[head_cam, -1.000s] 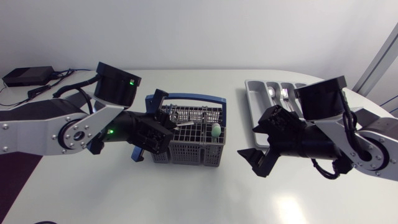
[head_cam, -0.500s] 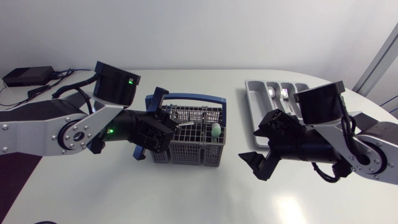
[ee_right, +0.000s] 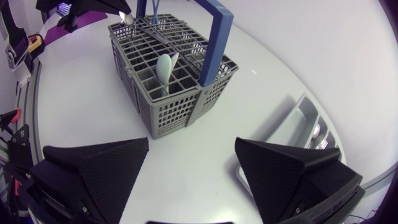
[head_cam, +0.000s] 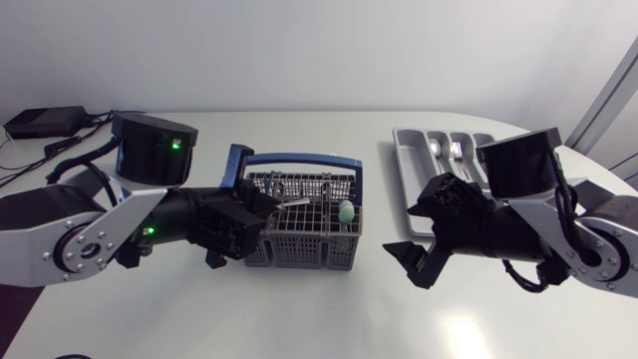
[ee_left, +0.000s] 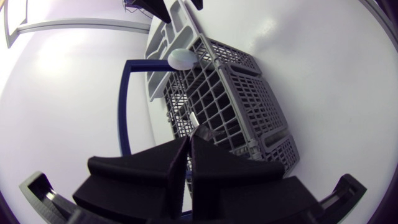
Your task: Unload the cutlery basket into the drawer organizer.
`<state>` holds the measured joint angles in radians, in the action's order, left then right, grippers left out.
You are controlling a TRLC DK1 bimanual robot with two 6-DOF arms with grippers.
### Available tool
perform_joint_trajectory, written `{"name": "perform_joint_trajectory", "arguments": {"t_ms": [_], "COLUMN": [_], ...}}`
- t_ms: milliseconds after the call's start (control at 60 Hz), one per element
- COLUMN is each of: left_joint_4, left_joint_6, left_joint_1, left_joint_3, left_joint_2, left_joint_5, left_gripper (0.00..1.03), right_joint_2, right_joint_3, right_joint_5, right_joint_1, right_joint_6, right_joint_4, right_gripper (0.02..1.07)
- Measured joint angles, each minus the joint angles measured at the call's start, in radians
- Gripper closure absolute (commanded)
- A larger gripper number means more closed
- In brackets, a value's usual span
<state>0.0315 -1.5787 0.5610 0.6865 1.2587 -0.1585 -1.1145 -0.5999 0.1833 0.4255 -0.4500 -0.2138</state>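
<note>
The grey cutlery basket (head_cam: 311,245) with a blue handle (head_cam: 299,158) stands mid-table. A mint-green utensil (head_cam: 345,210) sticks up in its right compartment, also seen in the right wrist view (ee_right: 165,67). My left gripper (head_cam: 261,211) is at the basket's left rim, shut on a thin silver utensil (head_cam: 291,202) that lies across the top. In the left wrist view the fingers (ee_left: 189,140) are pressed together with a silver sliver at their tips. My right gripper (head_cam: 411,231) hangs open between the basket and the grey organizer tray (head_cam: 407,165), holding nothing (ee_right: 193,149).
The tray holds a couple of silver pieces (head_cam: 447,150) in its back slots. A black box with cables (head_cam: 45,122) sits at the table's back left corner. Bare white table lies in front of the basket and both grippers.
My left gripper has closed fully on the silver utensil, and the left arm's wrist has shifted slightly left and up. The right arm has hardly shifted.
</note>
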Motion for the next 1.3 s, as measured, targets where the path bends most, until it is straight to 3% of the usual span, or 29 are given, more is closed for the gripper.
{"name": "perform_joint_trajectory", "arguments": {"t_ms": [617, 867, 1300], "left_joint_4": [-0.072, -0.102, -0.115], "left_joint_6": [0.015, 0.059, 0.126], "left_joint_1": [-0.016, -0.024, -0.048], "left_joint_3": [0.01, 0.024, 0.043], "left_joint_2": [-0.141, -0.176, -0.256], "left_joint_5": [-0.019, -0.02, -0.041], "left_gripper": [0.94, 0.94, 0.94], "right_joint_2": [0.099, 0.143, 0.13], "right_joint_3": [0.006, 0.004, -0.025], "right_joint_5": [-0.007, 0.043, 0.076], "right_joint_1": [0.066, 0.196, 0.202], "right_joint_6": [0.001, 0.031, 0.061], "right_joint_4": [-0.058, -0.102, -0.105], "right_gripper": [0.07, 0.07, 0.07]}}
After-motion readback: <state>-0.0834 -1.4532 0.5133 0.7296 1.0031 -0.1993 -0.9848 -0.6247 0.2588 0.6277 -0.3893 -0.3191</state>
